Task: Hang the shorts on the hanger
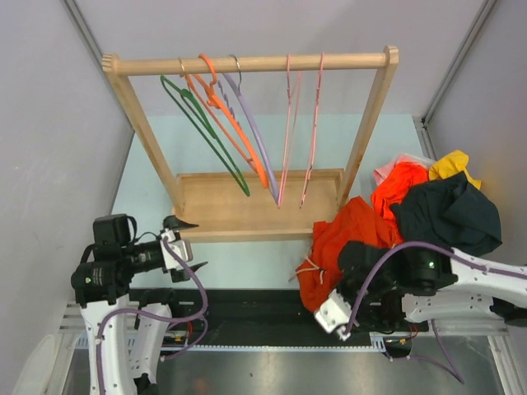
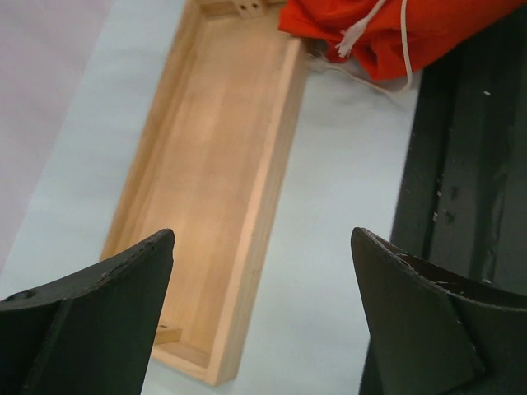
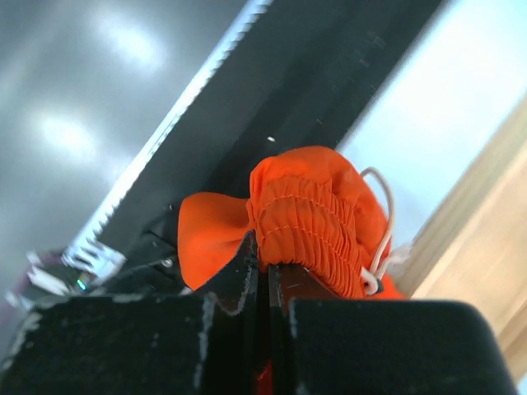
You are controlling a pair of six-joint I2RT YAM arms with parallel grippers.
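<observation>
Orange-red shorts [image 3: 313, 214], gathered waistband clamped in the right pincer [image 3: 268, 276]; left pincer [image 2: 262, 239] wide apart, well away.

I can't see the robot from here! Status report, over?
Left end effector open, empty. Right end effector shut on the shorts. Pink hanger bare on the rail. Clothes pile beside the shorts.

Pale blue table [image 1: 146, 185], wooden rack base [image 1: 247, 206] mid-table, shorts [image 1: 346, 239] just beside it; clothes heap [image 1: 449, 214] far right
</observation>
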